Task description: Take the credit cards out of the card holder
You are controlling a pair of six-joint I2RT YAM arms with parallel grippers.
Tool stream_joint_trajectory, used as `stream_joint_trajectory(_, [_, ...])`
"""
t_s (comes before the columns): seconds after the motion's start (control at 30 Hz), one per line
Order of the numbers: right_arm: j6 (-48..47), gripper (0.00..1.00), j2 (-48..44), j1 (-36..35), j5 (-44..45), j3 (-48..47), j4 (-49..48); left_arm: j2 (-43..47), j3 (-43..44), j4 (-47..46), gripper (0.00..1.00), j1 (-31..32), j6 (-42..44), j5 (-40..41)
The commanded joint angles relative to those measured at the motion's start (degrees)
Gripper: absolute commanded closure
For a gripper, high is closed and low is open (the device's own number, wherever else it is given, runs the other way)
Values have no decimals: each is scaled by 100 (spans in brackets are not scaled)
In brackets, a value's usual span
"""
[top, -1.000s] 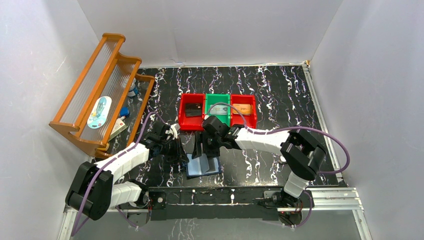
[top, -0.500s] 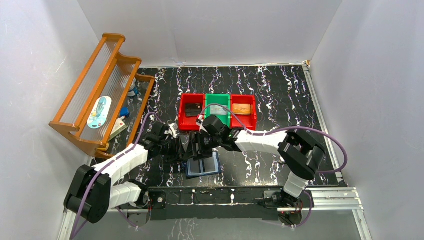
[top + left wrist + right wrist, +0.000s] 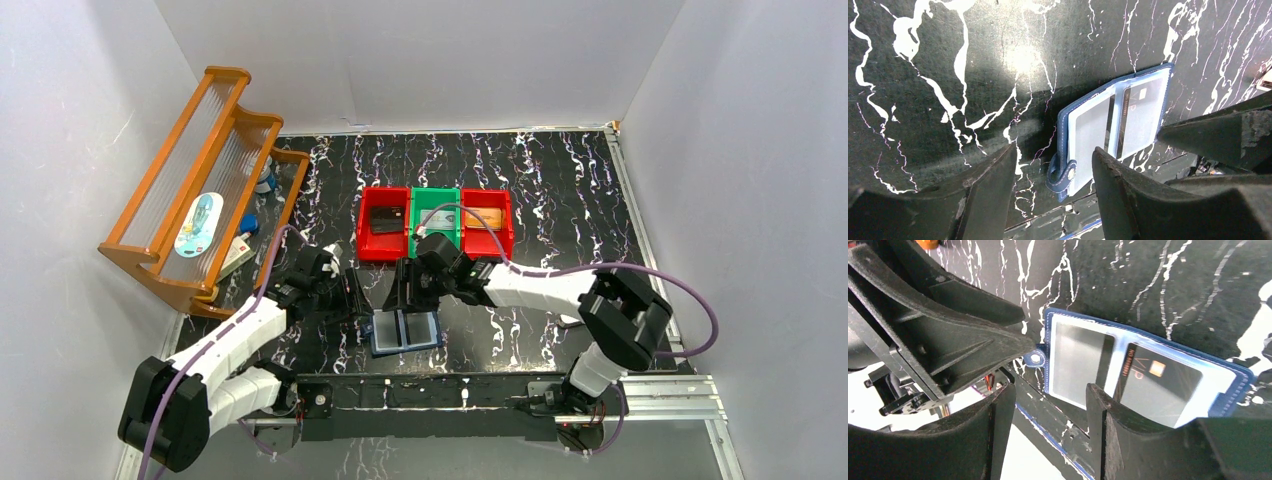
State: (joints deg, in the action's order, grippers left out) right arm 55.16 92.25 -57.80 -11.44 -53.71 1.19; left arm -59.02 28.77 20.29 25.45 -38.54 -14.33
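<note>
The navy card holder lies opened flat near the table's front edge, pale sleeves facing up, with its snap tab at the left side. A dark credit card sits inside the right sleeve, and a dark edge shows in the left sleeve. My left gripper hovers open just left of the holder, over the tab, with nothing between its fingers. Over the holder's back-left part, my right gripper is open and empty too, one finger above the left sleeve.
Behind the holder stand a red bin with a black card, a green bin with a silver-grey card and a red bin with an orange card. A wooden rack leans at the far left. The metal front rail lies just near the holder.
My left gripper opened and let go of the holder's raised leaf. The holder now lies flat and open. My right gripper narrowed a little and shifted over it.
</note>
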Motion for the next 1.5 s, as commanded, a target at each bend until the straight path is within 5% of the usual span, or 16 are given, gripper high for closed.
stream_joint_trajectory(0.0, [259,39,-461,137,588,265,129,115,238,144,43,-3,65,-24])
stream_joint_trajectory(0.33, [545,44,-369,323,-170,668,-608,-391,188,-411,44,-5,276,-1037])
stream_joint_trajectory(0.77, [678,55,346,323,-1031,583,-1117,-985,166,-412,58,0,393,-1099])
stream_joint_trajectory(1.47, [587,57,644,333,-688,401,-393,-1302,219,-518,94,-2,498,-1045])
